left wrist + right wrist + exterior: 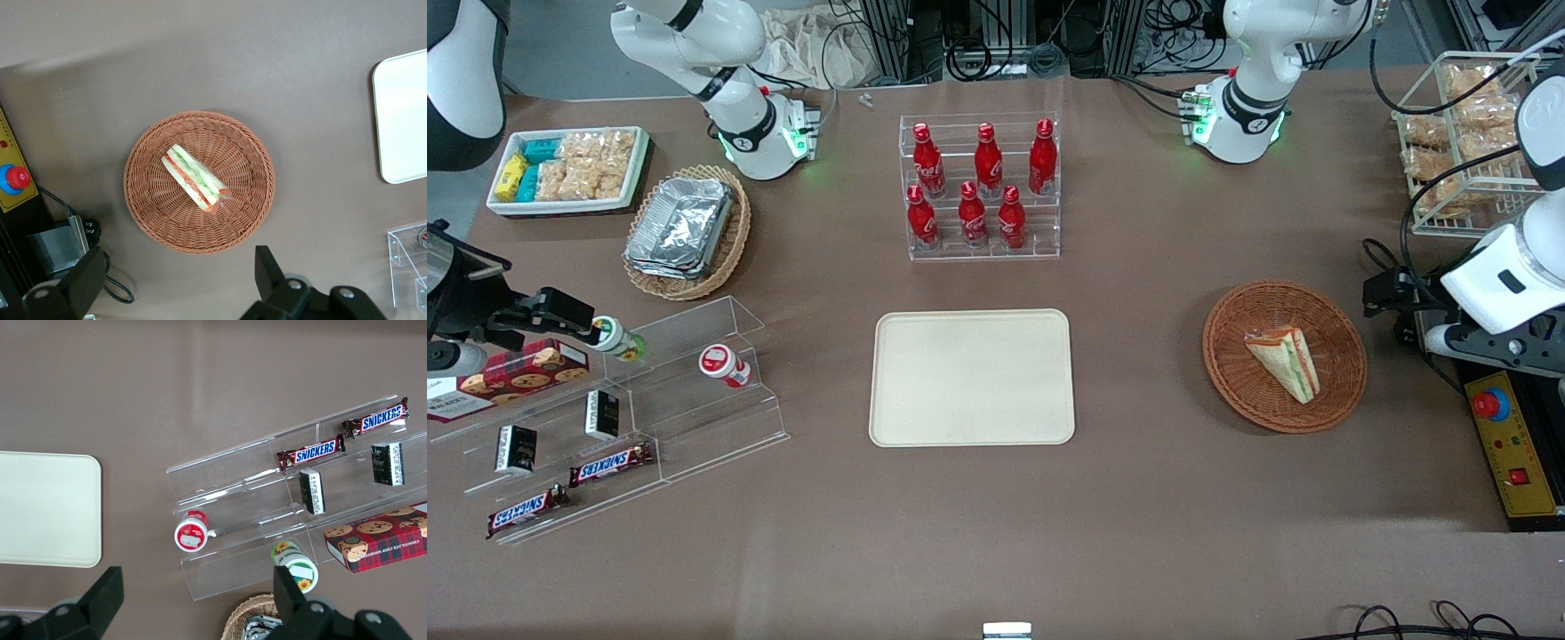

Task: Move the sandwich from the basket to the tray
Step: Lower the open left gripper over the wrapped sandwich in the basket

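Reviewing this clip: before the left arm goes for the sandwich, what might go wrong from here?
The left gripper hangs open above the table beside the round reddish-brown wicker basket, not yet over the wrapped triangular sandwich.

1. The wedge lies flat on its side, so the fingers may slip off its clear wrap.
2. The shallow basket looks light and might lift or slide with the sandwich.
3. A loose hold may drop it short of the cream rectangular tray.
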Controlling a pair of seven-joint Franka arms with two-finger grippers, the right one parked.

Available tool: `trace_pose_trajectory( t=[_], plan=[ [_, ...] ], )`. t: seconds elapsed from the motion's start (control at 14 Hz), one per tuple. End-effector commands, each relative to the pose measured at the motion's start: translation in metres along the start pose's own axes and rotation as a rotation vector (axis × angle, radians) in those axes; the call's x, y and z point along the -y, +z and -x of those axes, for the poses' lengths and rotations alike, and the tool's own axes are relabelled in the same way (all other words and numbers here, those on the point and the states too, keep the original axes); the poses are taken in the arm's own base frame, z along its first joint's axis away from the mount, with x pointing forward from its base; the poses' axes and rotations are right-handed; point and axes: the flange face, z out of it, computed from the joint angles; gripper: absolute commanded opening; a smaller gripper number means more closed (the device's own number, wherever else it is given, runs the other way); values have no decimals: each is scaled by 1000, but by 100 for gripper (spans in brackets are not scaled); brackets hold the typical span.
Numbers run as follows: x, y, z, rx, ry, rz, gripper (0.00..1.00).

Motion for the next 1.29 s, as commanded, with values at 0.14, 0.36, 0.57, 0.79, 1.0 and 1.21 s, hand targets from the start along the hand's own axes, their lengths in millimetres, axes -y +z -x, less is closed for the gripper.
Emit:
trace_pose_trajectory(
  t=[0.14,0.36,0.57,0.79,1.0,1.21],
  plan=[
    [3,-3,-3,8,16,1,100],
    [3,5,-3,28,5,-5,100],
    [6,31,3,81,-35,-54,100],
    [7,57,9,82,-173,-62,100],
    [4,96,29,6,-261,-66,100],
    [3,148,40,-32,-431,-66,100]
  ],
)
